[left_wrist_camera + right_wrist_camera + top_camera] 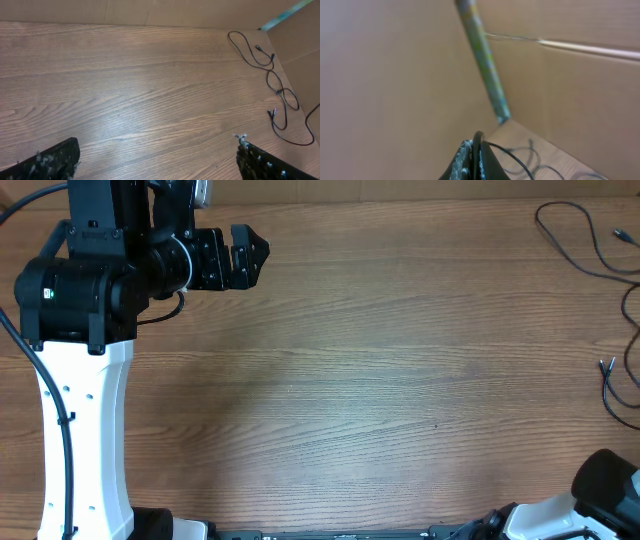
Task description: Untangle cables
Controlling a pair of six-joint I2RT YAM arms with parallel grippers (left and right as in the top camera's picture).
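Thin black cables (577,246) lie in loose loops at the table's far right edge, with a silvery plug tip (606,364) lower down. In the left wrist view the cables (272,80) wind along the right side, far from my left gripper (157,162), which is open and empty above bare wood. In the overhead view the left gripper (248,256) is at the top left. My right gripper (476,152) is raised and shut on a black cable (512,159) that trails down to more loops on the table. The right gripper's fingers are out of the overhead view.
The wooden table (380,380) is bounded by cardboard walls (395,75). A greenish tape strip (482,60) runs down the wall corner and also shows in the left wrist view (287,14). The right arm's body (605,485) is at the bottom right.
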